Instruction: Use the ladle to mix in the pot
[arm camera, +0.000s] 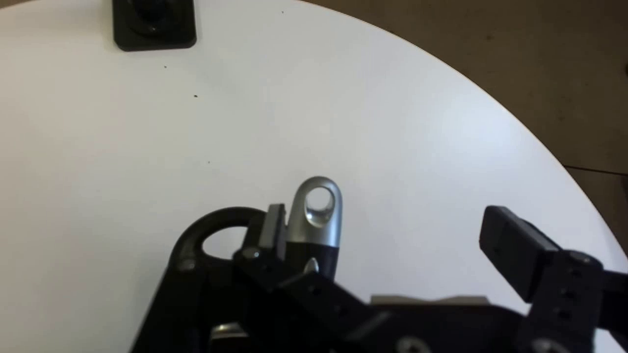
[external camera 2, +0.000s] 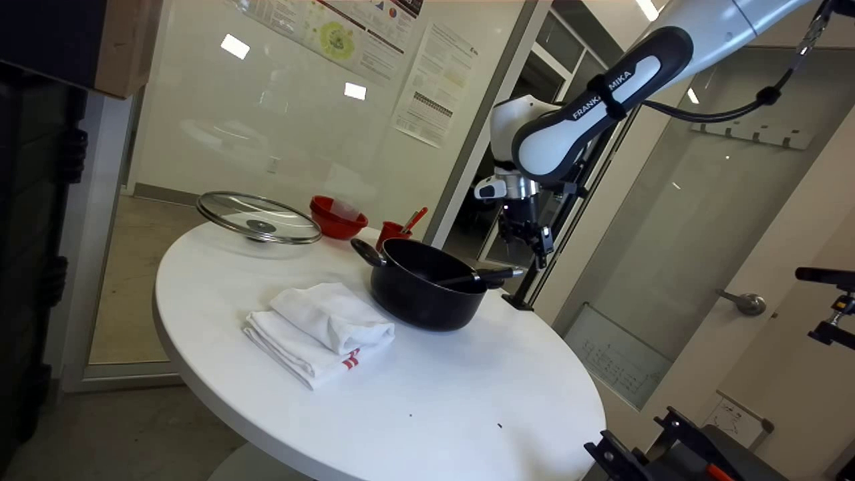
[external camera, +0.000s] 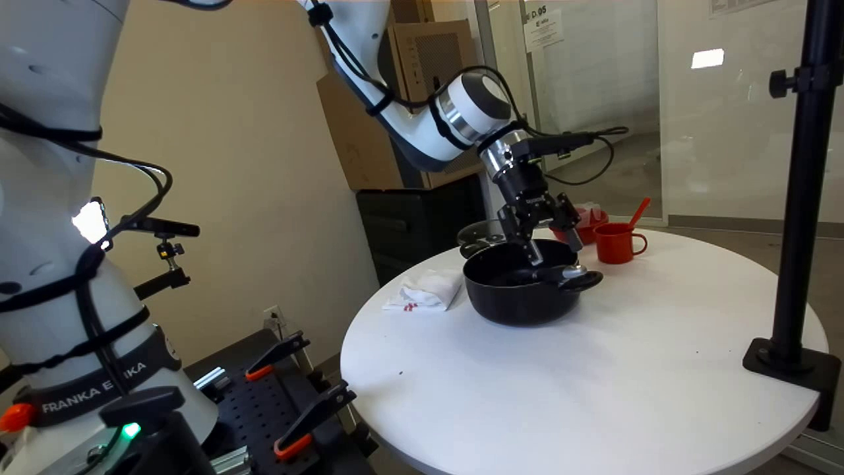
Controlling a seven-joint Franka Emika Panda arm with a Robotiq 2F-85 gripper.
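The black pot (external camera: 521, 305) stands on the white table and also shows in an exterior view (external camera 2: 427, 300). The ladle (external camera 2: 494, 274) leans in it, its dark handle with a silver tip lying over the rim by a side handle. Its scoop end is hidden inside the pot. My gripper (external camera: 554, 247) is open and empty, above the pot's rim on the ladle handle's side. In the wrist view the ladle's silver end (arm camera: 316, 215) lies beside the left finger, between the spread fingers (arm camera: 387, 230). I cannot tell if that finger touches it. The pot's side handle (arm camera: 221, 215) is left of that finger.
A glass lid (external camera 2: 264, 224) lies behind the pot. A red bowl (external camera 2: 337, 220) and a red cup (external camera: 616, 244) with a red utensil stand near it. A folded white cloth (external camera: 425, 290) lies beside the pot. A black stand (external camera: 791, 264) rises at the table's edge.
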